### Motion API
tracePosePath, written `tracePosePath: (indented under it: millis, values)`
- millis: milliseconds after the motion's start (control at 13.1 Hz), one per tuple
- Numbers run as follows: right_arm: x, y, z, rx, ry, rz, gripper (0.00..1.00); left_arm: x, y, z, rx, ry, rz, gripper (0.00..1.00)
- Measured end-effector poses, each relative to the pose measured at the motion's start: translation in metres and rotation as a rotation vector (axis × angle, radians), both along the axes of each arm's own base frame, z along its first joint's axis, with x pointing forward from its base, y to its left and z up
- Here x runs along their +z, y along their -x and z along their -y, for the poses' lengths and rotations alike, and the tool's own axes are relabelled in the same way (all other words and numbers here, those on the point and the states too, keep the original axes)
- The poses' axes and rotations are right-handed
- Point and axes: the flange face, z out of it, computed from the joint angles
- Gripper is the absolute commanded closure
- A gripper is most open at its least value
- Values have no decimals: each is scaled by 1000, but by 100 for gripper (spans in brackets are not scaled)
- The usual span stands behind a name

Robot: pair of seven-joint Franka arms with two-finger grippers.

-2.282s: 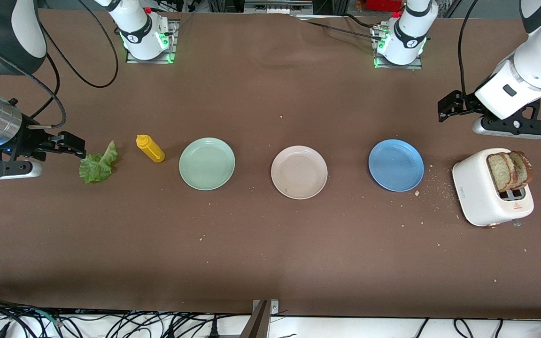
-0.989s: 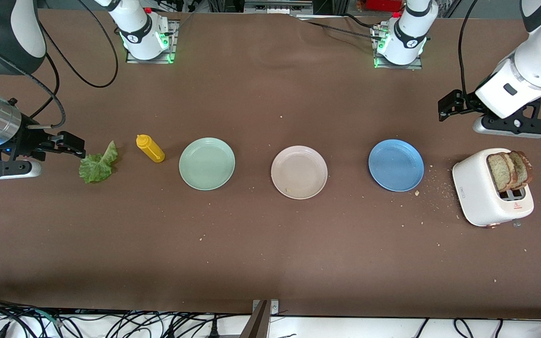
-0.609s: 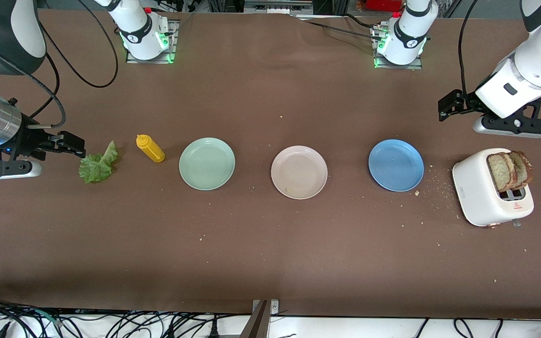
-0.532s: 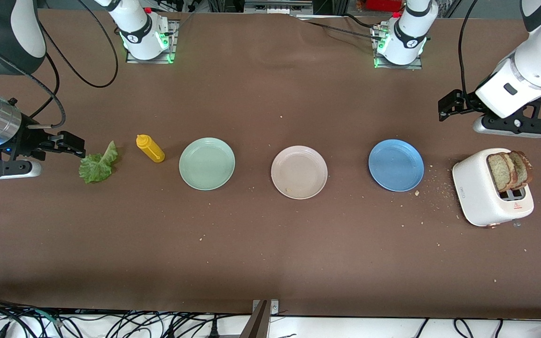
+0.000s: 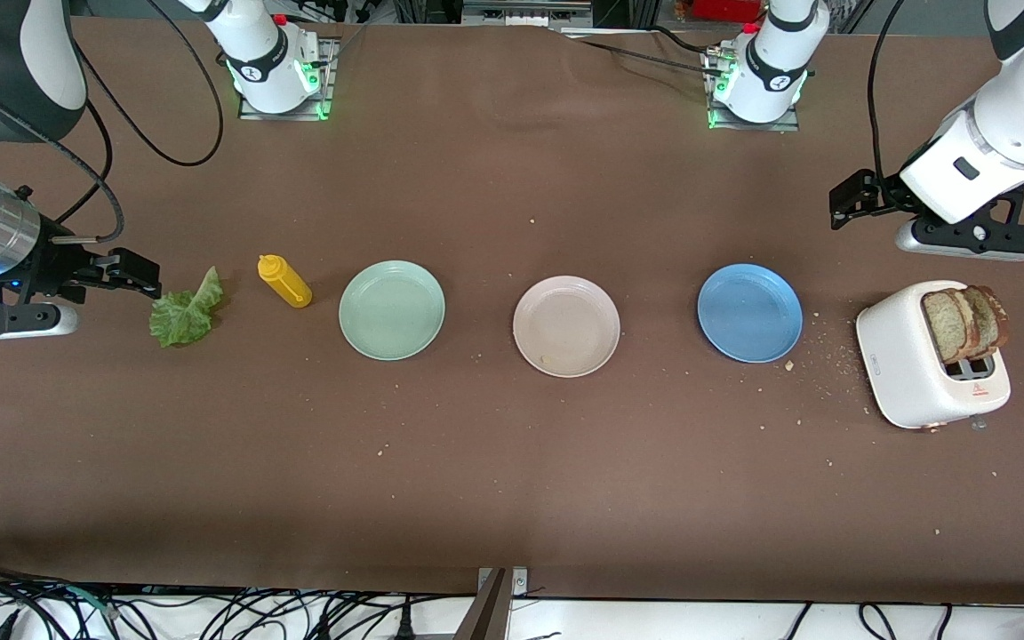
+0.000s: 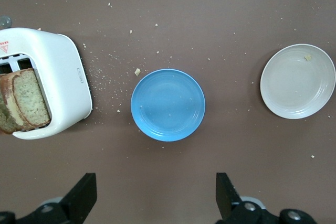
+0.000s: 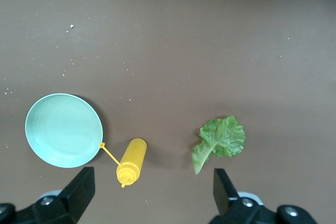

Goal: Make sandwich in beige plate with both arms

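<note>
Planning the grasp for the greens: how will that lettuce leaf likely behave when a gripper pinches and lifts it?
The lettuce leaf looks thin and ruffled, so it will probably droop from whichever point is pinched. It lies flat on the table, so fingertips may scrape the bare tabletop before catching an edge. It seems very light and could tear at the frilly edge; the pale stem end looks sturdier.
</note>
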Motion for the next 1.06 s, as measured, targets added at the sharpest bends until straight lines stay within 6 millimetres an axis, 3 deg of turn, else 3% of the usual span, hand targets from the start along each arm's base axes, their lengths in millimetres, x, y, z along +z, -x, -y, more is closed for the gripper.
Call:
tracePosePath:
  millis: [1065]
  values:
    - [-1, 0, 3, 3, 32, 0, 0, 0, 0, 0, 0, 0, 0, 0]
